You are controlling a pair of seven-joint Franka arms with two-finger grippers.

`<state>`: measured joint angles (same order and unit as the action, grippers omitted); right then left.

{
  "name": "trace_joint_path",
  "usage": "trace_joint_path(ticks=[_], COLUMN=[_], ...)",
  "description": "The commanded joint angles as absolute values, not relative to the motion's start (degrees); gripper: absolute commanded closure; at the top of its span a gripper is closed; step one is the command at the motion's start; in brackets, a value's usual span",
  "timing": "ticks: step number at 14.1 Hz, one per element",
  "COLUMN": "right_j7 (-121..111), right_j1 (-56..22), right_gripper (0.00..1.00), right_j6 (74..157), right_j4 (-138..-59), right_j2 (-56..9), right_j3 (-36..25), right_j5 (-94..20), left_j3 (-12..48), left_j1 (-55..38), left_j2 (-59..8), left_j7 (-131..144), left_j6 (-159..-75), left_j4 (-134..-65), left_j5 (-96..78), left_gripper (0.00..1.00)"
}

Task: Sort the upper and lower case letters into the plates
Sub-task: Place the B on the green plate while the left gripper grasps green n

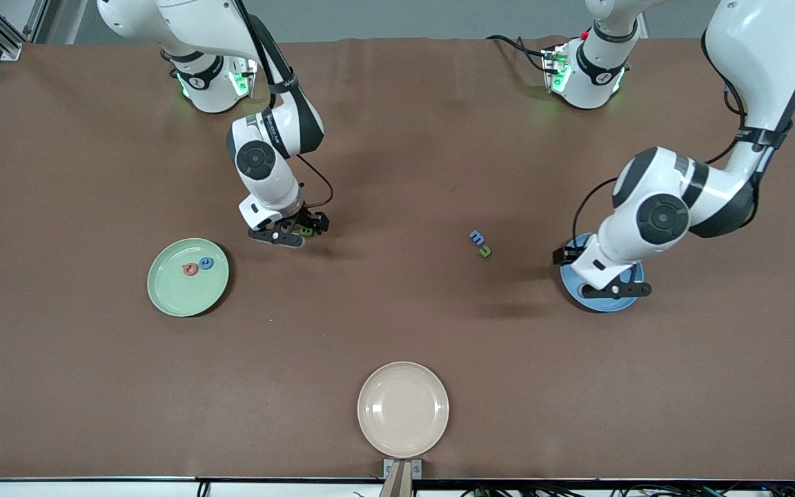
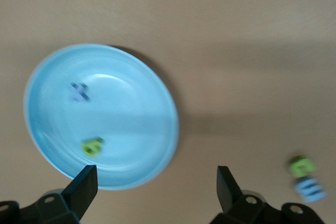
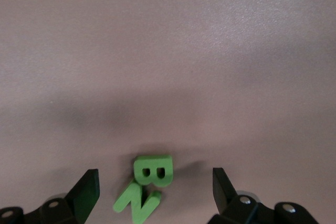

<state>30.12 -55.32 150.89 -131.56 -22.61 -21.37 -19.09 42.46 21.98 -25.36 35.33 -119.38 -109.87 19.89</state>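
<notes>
Nearest the front camera, at the counter's (image 1: 439, 138) edge and about midway along it, sits a cream-beige plate (image 1: 403, 409), bare inside

Farther in, toward the right arm's end of the counter, lies the mint green plate (image 1: 188, 277), with a pink letter (image 1: 190, 269) and a blue letter (image 1: 206, 262) lying side by side in it. Toward the left arm's end, at much the same depth, lies the blue plate (image 1: 602, 293), largely covered in the front view by the left hand (image 1: 616, 290), which hangs just over it. The left wrist view shows this hand's fingers (image 2: 84, 184) spread wide with nothing between them, and in the blue plate below lie a dark blue letter (image 2: 79, 92) and a green letter (image 2: 92, 146), apart from each other

Between the two plates, nearer the blue one, a small green letter (image 1: 484, 252) and a small blue letter (image 1: 477, 237) lie touching on the bare counter, the green one the nearer to the front camera

Just farther from that camera than the mint green plate, the right hand (image 1: 299, 233) is low over the counter. Its fingers (image 3: 85, 192) stand released and wide, and between them lie a green letter B (image 3: 153, 170) and a green letter N (image 3: 135, 202), touching each other, with neither finger touching them
</notes>
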Motion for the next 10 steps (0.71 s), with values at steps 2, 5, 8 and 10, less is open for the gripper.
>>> trace_joint_path(ticks=[2, 5, 8, 10], right_j7=[32.5, 32.9, 32.9, 32.8], right_j1=[-57.7, -58.6, -58.5, -58.5], right_gripper=[0.14, 0.29, 0.53, 0.75], right_j6=[154.7, 155.4, 155.3, 154.9], right_j4=[-133.2, -133.1, -133.1, -133.2], right_j2=[-24.2, -25.0, -25.0, -25.0], right_j3=[-21.9, -21.9, -21.9, -21.9], right_j5=[-20.9, -21.7, -21.7, -21.7], left_j3=[45.4, 45.3, 45.2, 45.3], left_j1=[18.0, 14.3, 11.9, 11.6], left_j2=[-25.9, -27.9, -30.7, -32.6], left_j7=[58.8, 72.5, 82.2, 84.1], left_j6=[-120.8, -127.9, -129.4, -130.7], left_j4=[-110.0, -111.3, -111.4, -111.5], left_j5=[20.0, 21.0, 26.3, 27.8], left_gripper=[0.0, 0.0, 0.0, 0.0])
